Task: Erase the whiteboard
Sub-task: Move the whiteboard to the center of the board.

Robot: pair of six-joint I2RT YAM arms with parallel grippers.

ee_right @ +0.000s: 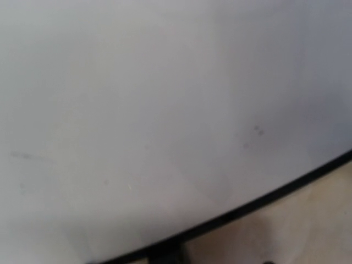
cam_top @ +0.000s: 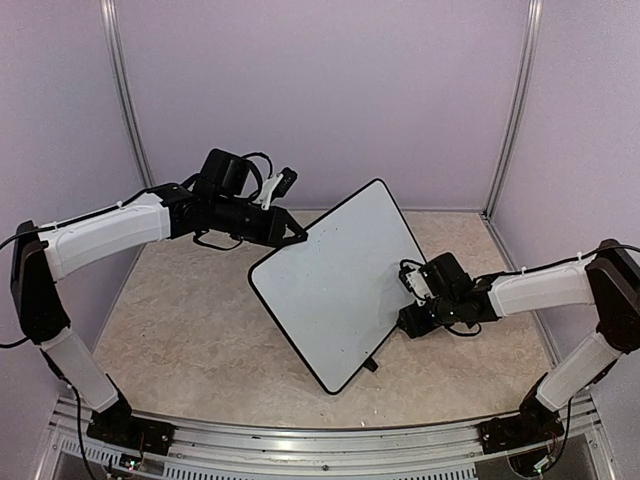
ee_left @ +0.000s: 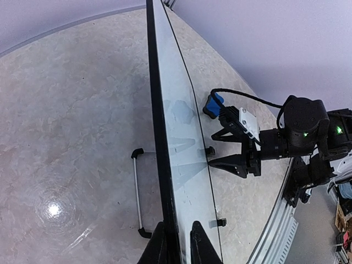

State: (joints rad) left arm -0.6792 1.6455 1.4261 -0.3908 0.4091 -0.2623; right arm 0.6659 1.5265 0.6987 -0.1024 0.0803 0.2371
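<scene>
- Where the left arm (cam_top: pixel 110 225) reaches in, the left jaws pinch the whiteboard (cam_top: pixel 340 290) partway along one edge. One finger (ee_left: pixel 201 245) lies on the white face and the other on the back, with the black rim (ee_left: pixel 157 137) pressed between them.
- Straight ahead of the left jaws the board runs away almost edge-on. It is tipped up rather than lying flat, and the table (cam_top: pixel 200 340) shows on both sides of it.
- On the back-face side of those jaws, a thin metal stand bar (ee_left: pixel 136 192) juts out from the board toward the table.
- The right arm (cam_top: pixel 540 290) meets the board at the edge opposite the left jaws. The right jaws are spread, with the tip of the lower finger (ee_left: pixel 231 163) right at the far rim of the white face.
- A small black clip foot (ee_left: pixel 209 149) sits on that rim just in front of the right jaws, level with the gap between the fingertips — I cannot tell whether the fingers touch it or the board.
- A second clip foot (ee_left: pixel 220 222) sits on the same rim, nearer the left jaws than the first.
- Directly ahead of the right jaws the blurred white face fills the wrist view. It carries a few faint grey specks (ee_right: pixel 256 131), and the dark rim curves across below them with the table just past it.
</scene>
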